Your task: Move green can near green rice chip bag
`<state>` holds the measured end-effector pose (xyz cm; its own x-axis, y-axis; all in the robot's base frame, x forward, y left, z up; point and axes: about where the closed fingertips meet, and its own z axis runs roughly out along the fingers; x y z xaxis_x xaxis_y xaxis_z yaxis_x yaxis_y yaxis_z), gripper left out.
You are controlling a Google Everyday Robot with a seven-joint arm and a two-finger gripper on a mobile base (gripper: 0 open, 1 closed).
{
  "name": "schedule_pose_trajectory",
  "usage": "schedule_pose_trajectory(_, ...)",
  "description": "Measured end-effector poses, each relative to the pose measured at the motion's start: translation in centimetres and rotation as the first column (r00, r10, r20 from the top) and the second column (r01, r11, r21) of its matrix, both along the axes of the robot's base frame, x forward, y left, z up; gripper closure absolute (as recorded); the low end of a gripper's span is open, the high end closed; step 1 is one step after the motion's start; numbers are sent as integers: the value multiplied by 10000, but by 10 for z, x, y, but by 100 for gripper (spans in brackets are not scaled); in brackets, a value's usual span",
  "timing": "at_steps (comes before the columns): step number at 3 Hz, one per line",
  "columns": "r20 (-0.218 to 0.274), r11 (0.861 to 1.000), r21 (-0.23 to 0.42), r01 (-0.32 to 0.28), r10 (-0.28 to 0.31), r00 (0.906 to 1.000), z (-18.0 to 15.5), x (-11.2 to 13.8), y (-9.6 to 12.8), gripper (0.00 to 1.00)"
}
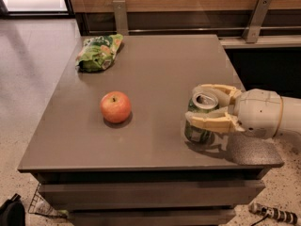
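The green can (198,133) with a silver top stands upright on the grey table (155,69), near its front right corner. My gripper (193,106) reaches in from the right, with one tan finger (214,88) behind the can and one in front of it, shut on the can's upper part. The can's base rests on the table. The green rice chip bag (98,52) lies crumpled at the table's far left corner, well away from the can.
A red apple (115,107) sits on the table left of the can, between it and the bag. Two metal posts (120,15) stand behind the table's back edge. The table edge drops off about two can-widths right of the can.
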<state>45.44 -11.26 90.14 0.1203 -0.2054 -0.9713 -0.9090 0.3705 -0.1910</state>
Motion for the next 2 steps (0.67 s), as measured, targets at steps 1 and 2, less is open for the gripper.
schedule_pose_trajectory(1, -103, 9998, -208, -7, 5, 9999, 19, 8, 1, 100)
schedule_pose_trajectory(2, -89, 9947, -1022, 72, -81, 9999, 68, 46, 0, 100)
